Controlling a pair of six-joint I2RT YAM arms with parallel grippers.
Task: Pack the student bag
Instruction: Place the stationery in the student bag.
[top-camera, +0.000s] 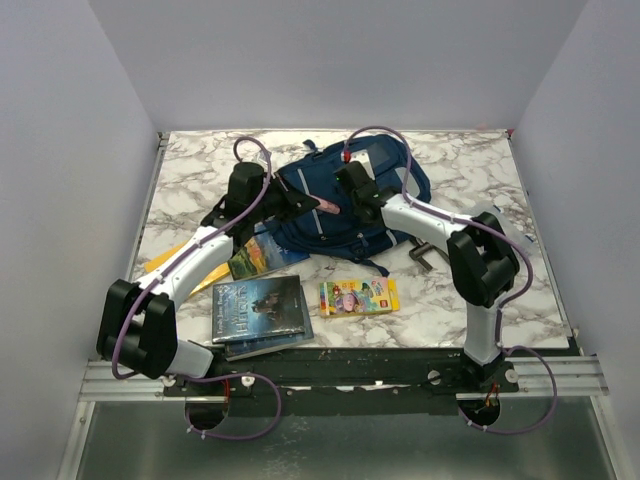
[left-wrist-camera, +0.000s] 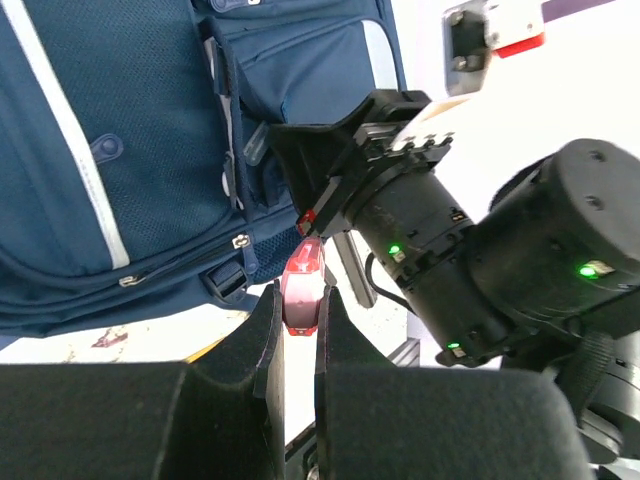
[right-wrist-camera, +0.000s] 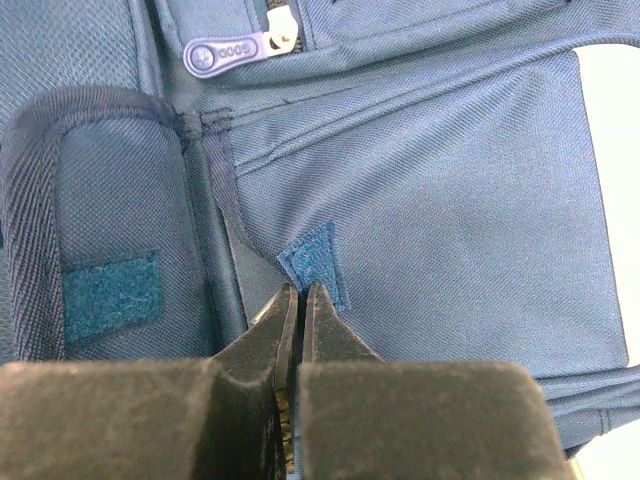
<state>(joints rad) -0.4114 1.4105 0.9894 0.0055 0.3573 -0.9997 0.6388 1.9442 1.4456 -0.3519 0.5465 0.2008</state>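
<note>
- We noted the student bag (top-camera: 325, 232) lying in the upper centre of the top view, on the marble table (top-camera: 480, 165).
- Right gripper (right-wrist-camera: 301, 300): jaws pressed together at a pocket edge of the bag, just below a velcro patch (right-wrist-camera: 315, 262). We could not tell whether fabric was pinched.
- Left gripper (left-wrist-camera: 298, 305): jaws narrow, clamped on a small pink-red item (left-wrist-camera: 303, 280) over the bag.
- Lower centre of the top view: books (top-camera: 258, 308) and a colourful box (top-camera: 358, 296), apart from the bag.
</note>
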